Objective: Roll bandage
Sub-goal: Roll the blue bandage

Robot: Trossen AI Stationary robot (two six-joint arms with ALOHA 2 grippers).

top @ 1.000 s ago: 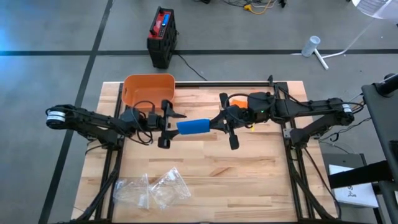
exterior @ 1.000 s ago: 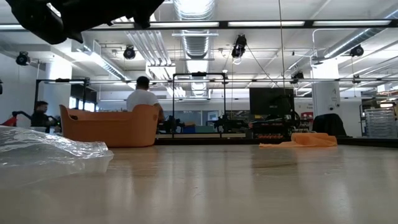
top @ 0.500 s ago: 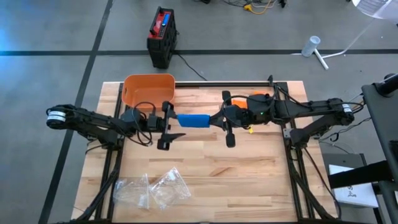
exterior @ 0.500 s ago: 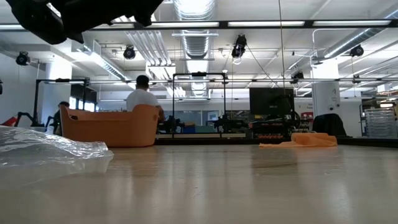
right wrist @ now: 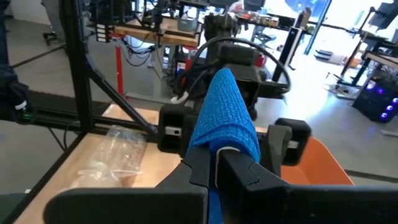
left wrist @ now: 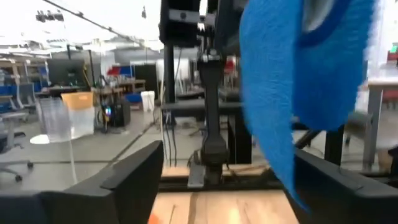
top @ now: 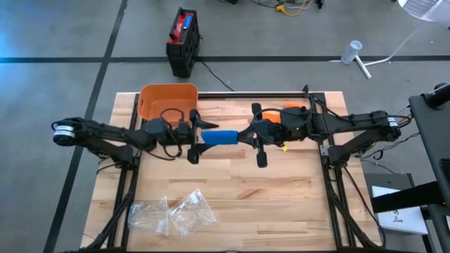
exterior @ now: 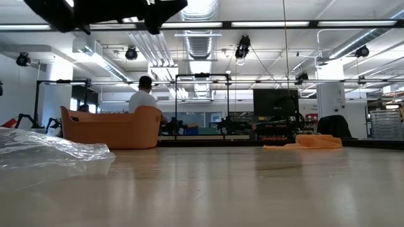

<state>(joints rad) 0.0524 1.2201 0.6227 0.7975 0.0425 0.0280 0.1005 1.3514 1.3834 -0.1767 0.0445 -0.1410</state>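
Note:
A blue bandage point(top: 219, 136), partly rolled, hangs level above the middle of the wooden table point(top: 232, 190). In the left wrist view, the bandage point(left wrist: 298, 68) shows a loose tail drooping from its roll. My right gripper point(top: 243, 137) is shut on its right end. My left gripper point(top: 196, 138) stands open at the bandage's left end, one finger on each side of it. I cannot tell whether either finger touches it. In the low view only a dark arm point(exterior: 107, 9) shows, along the top. My right gripper pinches the bandage's right end point(right wrist: 217, 142) between its two fingers point(right wrist: 199, 163). The fingers come level from the table's right and lie along the bandage. The bandage sticks out past the fingertips toward my left gripper, lifted clear of the table.
An orange basket point(top: 167, 100) stands at the far left of the table. Crumpled clear plastic bags point(top: 172, 214) lie near the front left. An orange cloth point(exterior: 312, 142) lies at the far right by my right arm. A person point(exterior: 144, 98) sits in the room beyond.
My left gripper has moved toward the table's right, closer to the bandage, and has turned a little. The bandage, first slanted with its left end nearer the front edge, has swung to lie level across the table, still held at its right end.

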